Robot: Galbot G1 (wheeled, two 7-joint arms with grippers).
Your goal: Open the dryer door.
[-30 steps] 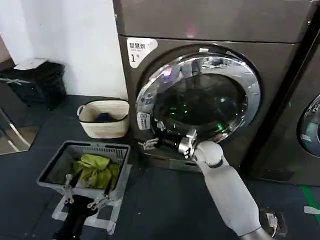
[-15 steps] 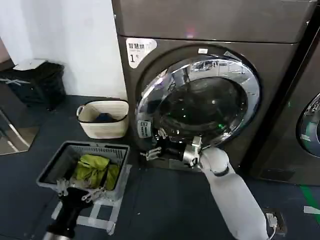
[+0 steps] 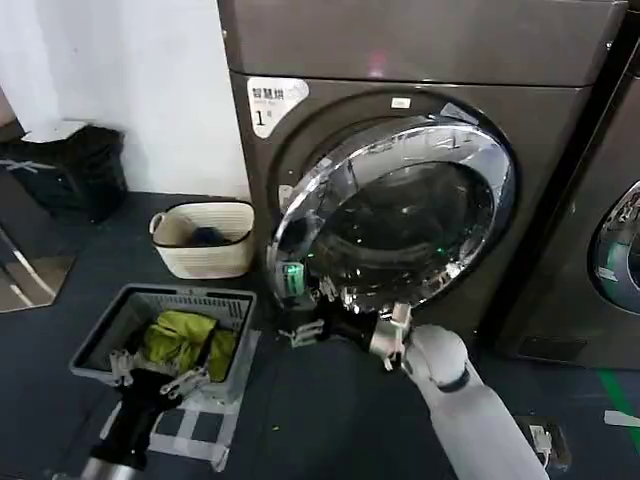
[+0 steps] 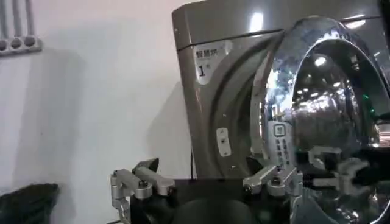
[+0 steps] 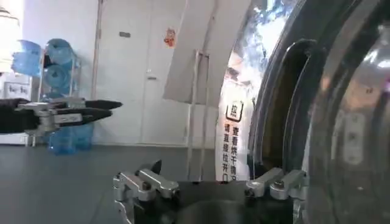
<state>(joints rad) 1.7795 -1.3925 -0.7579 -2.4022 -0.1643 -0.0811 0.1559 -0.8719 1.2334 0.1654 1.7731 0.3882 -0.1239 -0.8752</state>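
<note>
Landmark: the dryer (image 3: 420,40), dark grey-brown, with a white "1" sticker (image 3: 272,105) on the upper left of its front.

Dryer door: the dryer door (image 3: 395,215) hangs on the front of the dryer, below and right of the sticker. It is already ajar; its left edge stands out from the front of the machine, and the hinge seems to be on the right.

Right gripper: the right gripper (image 3: 305,328) is at the lower left edge of the door, under the small green light (image 3: 293,272). In the right wrist view its fingers (image 5: 141,182) are spread wide and nothing is between them. I cannot tell for sure if one finger touches the chrome ring (image 3: 500,190).

Left gripper: the left gripper (image 3: 150,372) is parked well left of the dryer, over the grey basket (image 3: 190,297) with green cloth (image 3: 190,342). Its fingers are open and empty.

Handling: the door looks stiff and rather heavy, glass in a metal frame. The polished ring is probably slippery, and the glass should not be knocked.

Where to hold: I judge the free left edge is best, hooking behind the rim far from the hinge, then pulling outward along its arc.

Other: a cream basket (image 3: 205,238) stands on the floor left of the dryer.
</note>
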